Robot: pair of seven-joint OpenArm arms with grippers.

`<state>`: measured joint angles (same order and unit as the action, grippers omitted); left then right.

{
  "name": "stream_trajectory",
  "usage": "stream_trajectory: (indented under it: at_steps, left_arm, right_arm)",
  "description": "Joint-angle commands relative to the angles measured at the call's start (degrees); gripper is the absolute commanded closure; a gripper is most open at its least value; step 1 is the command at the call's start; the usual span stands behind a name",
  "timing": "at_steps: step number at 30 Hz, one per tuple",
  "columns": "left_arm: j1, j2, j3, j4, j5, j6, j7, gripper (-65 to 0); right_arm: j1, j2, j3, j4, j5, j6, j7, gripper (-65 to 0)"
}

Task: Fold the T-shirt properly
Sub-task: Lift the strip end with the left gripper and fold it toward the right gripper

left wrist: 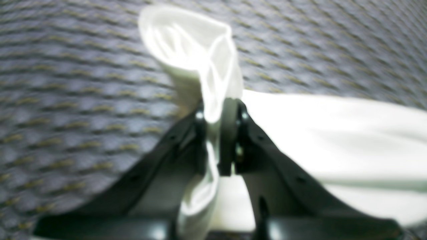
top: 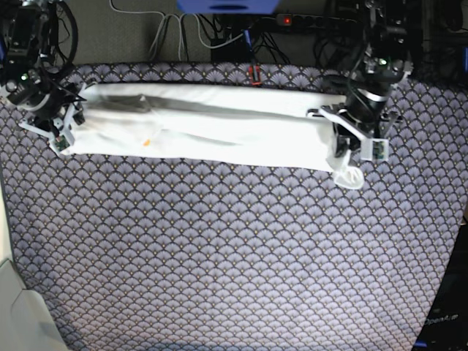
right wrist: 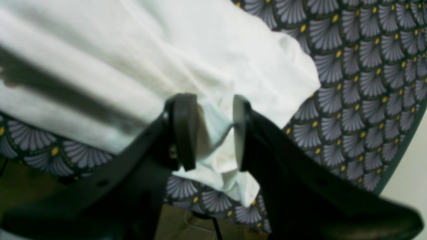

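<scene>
The white T-shirt (top: 212,124) lies as a long narrow strip across the far part of the table, plain side up. My left gripper (top: 349,162) is at the strip's right end in the base view. In the left wrist view the left gripper (left wrist: 218,133) is shut on a bunched corner of the T-shirt (left wrist: 190,43), which loops up beyond the fingertips. My right gripper (top: 63,137) is at the strip's left end. In the right wrist view the right gripper (right wrist: 210,130) is part open over the T-shirt (right wrist: 213,146), holding nothing, close to the table's edge.
A dark tablecloth (top: 234,256) with a fan pattern covers the table. Cables and a power strip (top: 314,20) run behind the far edge. The table's left edge (top: 6,234) and a pale floor show beside it.
</scene>
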<state>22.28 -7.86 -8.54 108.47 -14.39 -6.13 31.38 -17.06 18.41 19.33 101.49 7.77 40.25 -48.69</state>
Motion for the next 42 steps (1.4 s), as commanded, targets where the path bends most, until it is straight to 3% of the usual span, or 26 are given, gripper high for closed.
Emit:
stream_trajectory:
  at_steps: [1,11,22,36,42]
  left_arm:
    - [0.1,-0.4,1.9,1.1,-0.2,-0.2,-0.7,-0.4]
    - [-2.7,-0.4,18.6,0.9,0.3,0.2,-0.1,-0.4]
    - [-5.9,2.9,22.4,-4.2,0.3,0.2,0.0,-0.4]
    - [-8.6,3.2,31.3,-6.7,0.3,0.2,-0.2,-0.4]
    - [-9.5,4.7,32.1,-9.6,0.2,0.2,-0.3,-0.4]
  right_arm:
    - [0.2,1.0,0.3,0.7,0.0,-0.2,0.6,-19.6]
    - [0.2,1.0,0.3,0.7,0.0,-0.2,0.6,-19.6]
    - [0.1,1.0,0.3,0.7,0.0,-0.2,0.6,-19.6]
    - [0.2,1.0,0.3,0.7,0.0,-0.2,0.6,-19.6]
    - [0.0,1.0,0.3,0.7,0.0,-0.2,0.6,-19.6]
